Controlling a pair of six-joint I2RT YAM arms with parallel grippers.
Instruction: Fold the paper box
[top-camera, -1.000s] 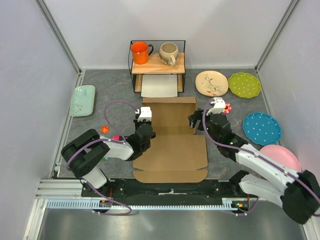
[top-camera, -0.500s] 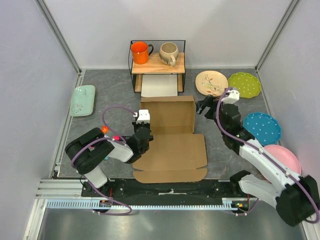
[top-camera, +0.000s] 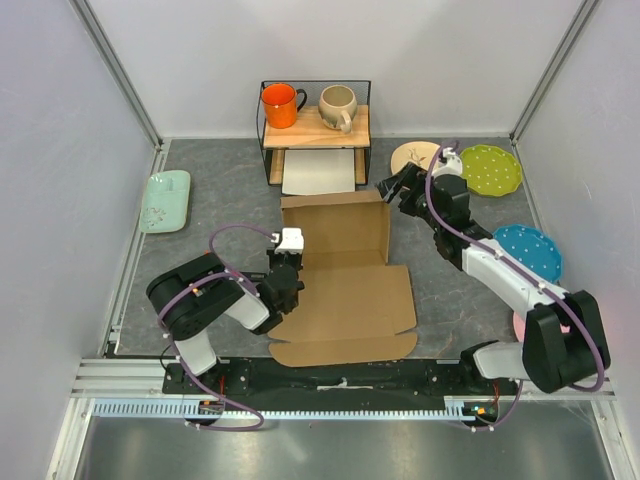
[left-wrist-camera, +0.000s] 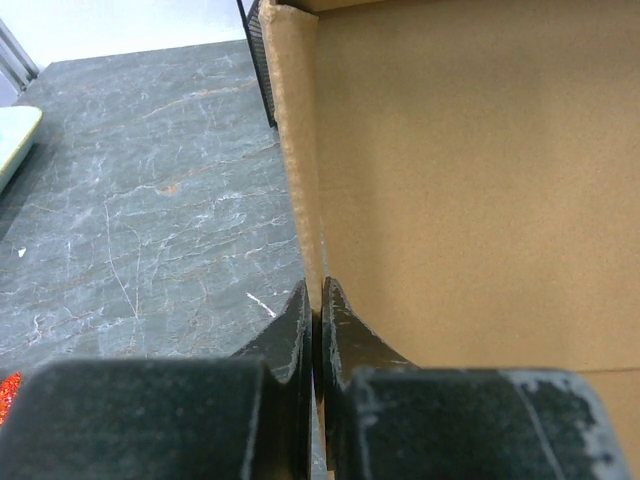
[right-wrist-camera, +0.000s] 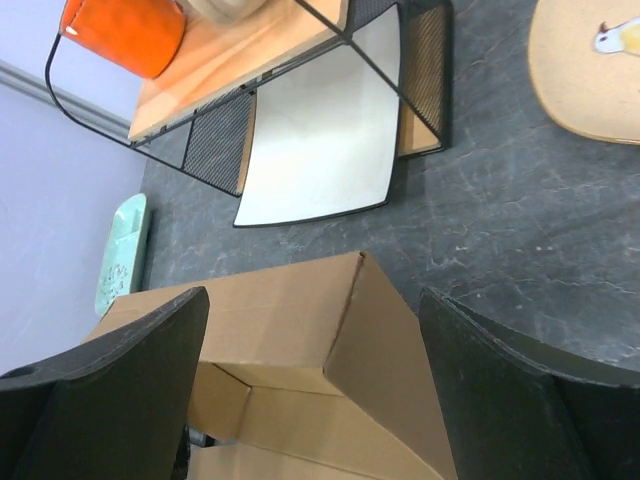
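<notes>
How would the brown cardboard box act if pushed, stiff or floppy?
Probably light and bendy: the brown cardboard box is thin sheet, creased where walls stand up. Flat-bottomed, it would likely slide, not roll. The left gripper pinches one thin wall.

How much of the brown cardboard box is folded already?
About half. On the brown cardboard box, the far walls stand up. The left gripper pinches the left wall; the right gripper hovers open over the far right corner. The near panel and front flap lie flat.

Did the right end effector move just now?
Yes: the right end effector moved farther back, toward the rack, now above the far-right corner of the paper box.
</notes>
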